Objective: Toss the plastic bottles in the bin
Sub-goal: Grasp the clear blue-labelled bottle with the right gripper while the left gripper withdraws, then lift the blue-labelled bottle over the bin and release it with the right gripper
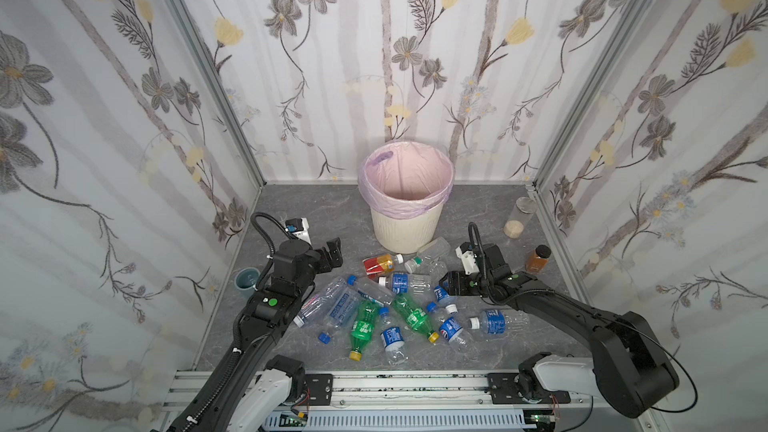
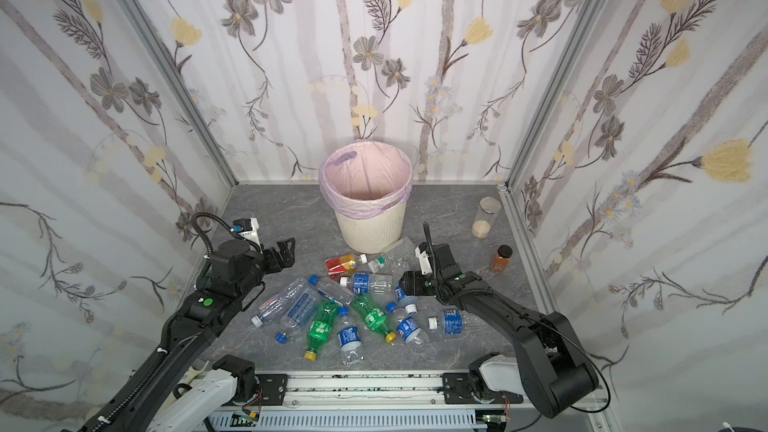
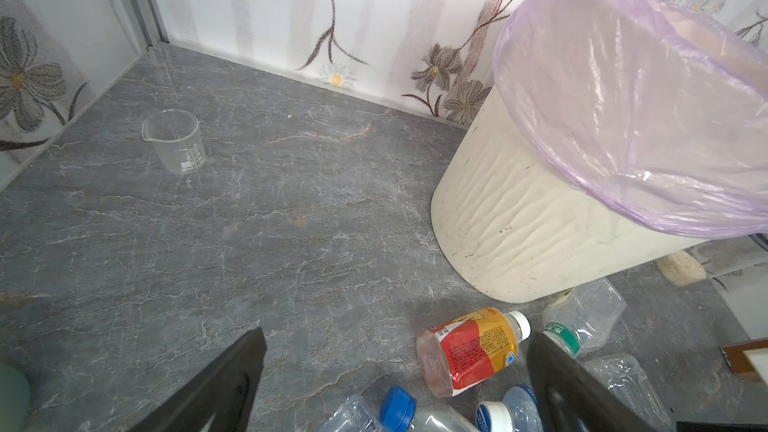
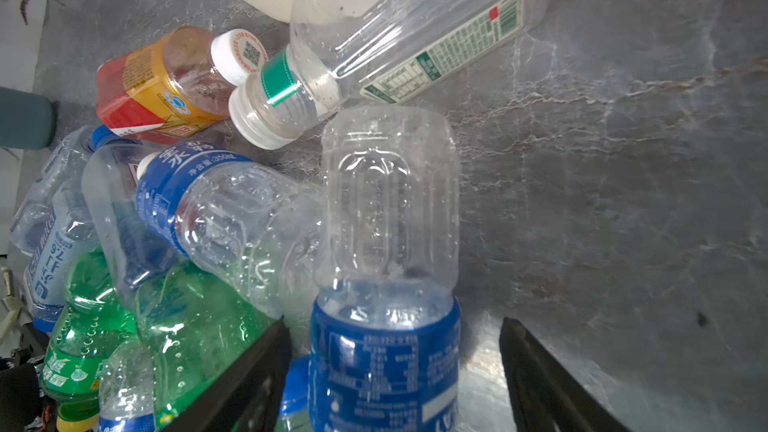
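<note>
Many plastic bottles (image 1: pixel 395 309) lie heaped on the grey table in front of the bin (image 1: pixel 405 222), which is cream, ribbed and lined with a pink bag. In the right wrist view my right gripper (image 4: pixel 394 322) is low in the heap. Its jaws stand on either side of a clear blue-labelled bottle (image 4: pixel 386 222), with a gap on each side. My left gripper (image 1: pixel 332 253) hangs wide open and empty to the left of the heap. A red-and-yellow bottle (image 3: pixel 469 351) lies just ahead of it, close to its right-hand finger in the left wrist view.
A clear jar with beige grains (image 1: pixel 519 218) and a small amber jar (image 1: pixel 538 258) stand by the right wall. A grey-blue cup (image 1: pixel 246 280) sits at the left wall, with a glass beaker (image 3: pixel 176 145) farther back. A clear bottle with a blue cap (image 1: pixel 325 337) lies near the front.
</note>
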`<state>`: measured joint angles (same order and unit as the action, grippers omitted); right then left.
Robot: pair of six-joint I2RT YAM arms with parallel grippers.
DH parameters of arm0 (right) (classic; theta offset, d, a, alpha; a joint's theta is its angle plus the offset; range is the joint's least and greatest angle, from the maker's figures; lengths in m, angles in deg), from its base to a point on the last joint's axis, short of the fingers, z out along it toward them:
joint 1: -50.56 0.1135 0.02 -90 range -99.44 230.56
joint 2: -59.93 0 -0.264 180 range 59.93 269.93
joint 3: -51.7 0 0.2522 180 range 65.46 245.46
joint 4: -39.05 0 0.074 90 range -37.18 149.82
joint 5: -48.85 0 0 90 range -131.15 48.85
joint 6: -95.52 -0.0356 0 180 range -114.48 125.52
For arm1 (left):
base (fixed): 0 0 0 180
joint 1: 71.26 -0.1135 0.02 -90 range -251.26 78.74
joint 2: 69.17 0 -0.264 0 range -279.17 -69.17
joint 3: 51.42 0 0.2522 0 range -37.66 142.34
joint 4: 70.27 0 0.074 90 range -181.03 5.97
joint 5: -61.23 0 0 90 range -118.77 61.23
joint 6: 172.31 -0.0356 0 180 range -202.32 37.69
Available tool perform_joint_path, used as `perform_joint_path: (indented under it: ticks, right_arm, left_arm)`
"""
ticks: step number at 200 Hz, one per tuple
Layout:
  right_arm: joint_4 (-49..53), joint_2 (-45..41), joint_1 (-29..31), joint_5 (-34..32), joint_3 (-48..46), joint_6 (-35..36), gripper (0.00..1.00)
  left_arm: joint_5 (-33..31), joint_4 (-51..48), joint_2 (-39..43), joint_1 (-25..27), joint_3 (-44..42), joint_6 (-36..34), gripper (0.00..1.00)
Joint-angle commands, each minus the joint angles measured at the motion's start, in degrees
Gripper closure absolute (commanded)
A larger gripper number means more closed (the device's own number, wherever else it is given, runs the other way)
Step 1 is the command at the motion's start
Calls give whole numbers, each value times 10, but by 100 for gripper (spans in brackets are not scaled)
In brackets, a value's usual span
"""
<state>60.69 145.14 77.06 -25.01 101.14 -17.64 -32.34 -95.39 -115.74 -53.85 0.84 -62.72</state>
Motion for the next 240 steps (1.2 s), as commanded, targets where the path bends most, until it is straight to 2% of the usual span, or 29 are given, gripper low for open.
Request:
perform_joint_path:
  ticks: [1,34,74,91,109,162,200,218,240]
  right_arm:
    - [-64,37,6,3,11,-13,20]
    - [-95,89,6,-19,18,-22,24]
    - [-109,111,6,-33,17,-24,29]
    - [-115,101,6,-34,12,-25,40]
    - [-131,50,6,-41,-3,-28,47]
    - [-126,-219,6,-91,-36,13,49]
    - [-201,-415,7,-59,-52,25,48]
    - [-223,-416,6,-70,-9,37,46]
    - [-226,-293,7,-49,134,52,48]
  left_arm:
    - [9,9,-2,0,-2,11,0]
    - [8,9,4,-1,-4,11,0]
    - [8,9,10,-1,-9,11,0]
    - [5,10,10,-1,-9,14,0]
    - [7,10,9,-1,-7,14,0]
    - [18,10,14,-3,-1,2,0]
    - [30,9,27,-4,0,-8,0]
    - [58,9,26,-4,-1,-16,0]
    - [77,9,24,-4,1,-18,0]
